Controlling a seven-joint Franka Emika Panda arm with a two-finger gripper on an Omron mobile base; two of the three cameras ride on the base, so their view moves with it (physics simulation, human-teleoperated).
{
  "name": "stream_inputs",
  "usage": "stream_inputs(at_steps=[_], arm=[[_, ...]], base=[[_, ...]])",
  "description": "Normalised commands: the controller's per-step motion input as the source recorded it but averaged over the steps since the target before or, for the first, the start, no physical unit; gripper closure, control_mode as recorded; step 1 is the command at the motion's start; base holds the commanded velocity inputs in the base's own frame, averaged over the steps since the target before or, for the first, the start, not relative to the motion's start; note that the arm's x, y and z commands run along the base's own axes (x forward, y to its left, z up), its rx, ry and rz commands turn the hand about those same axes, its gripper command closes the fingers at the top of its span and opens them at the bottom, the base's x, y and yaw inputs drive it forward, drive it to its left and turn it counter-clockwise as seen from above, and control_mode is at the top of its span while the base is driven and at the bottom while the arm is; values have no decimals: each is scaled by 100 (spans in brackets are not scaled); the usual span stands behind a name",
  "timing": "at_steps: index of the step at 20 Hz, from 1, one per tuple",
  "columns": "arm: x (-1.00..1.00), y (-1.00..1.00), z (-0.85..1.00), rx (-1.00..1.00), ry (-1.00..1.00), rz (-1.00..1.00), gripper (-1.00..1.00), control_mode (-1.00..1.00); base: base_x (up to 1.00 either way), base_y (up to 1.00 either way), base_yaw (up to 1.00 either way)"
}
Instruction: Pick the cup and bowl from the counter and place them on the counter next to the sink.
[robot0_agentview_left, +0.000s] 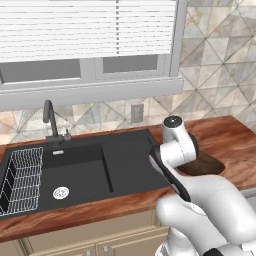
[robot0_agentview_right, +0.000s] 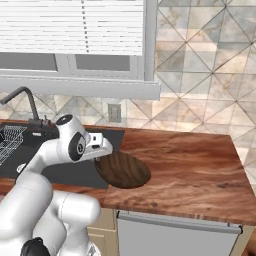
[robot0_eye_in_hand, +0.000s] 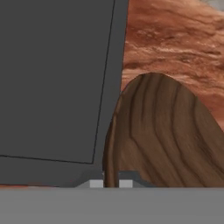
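Note:
A round dark wooden bowl (robot0_agentview_right: 122, 169) hangs tilted over the reddish-brown counter (robot0_agentview_right: 190, 165), just right of the black sink (robot0_agentview_left: 100, 165). In the hand view my gripper (robot0_eye_in_hand: 110, 183) is shut on the bowl's rim, with the bowl (robot0_eye_in_hand: 166, 131) spreading up and to the right of the fingertips. The sink (robot0_eye_in_hand: 57, 78) lies to the left there. From the left base view the bowl (robot0_agentview_left: 205, 165) peeks out behind my white wrist. I cannot tell whether the bowl touches the counter. The cup is out of view.
A dark curved faucet (robot0_agentview_left: 49, 117) stands behind the sink's left basin, which holds a wire dish rack (robot0_agentview_left: 22, 180). A wall outlet (robot0_agentview_right: 114, 113) sits above the counter. The wood counter runs on to the right as far as an open edge.

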Motion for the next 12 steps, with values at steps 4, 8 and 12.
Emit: stream_inputs(at_steps=[4,8,12], arm=[[15,-14,-26,-4,2,-6,100,-100],[37,-4,-17,-5,8,-3,100,-100],[52,0,-23,-7,6,-1,100,-100]], base=[[0,0,0],[0,0,0],[0,0,0]])
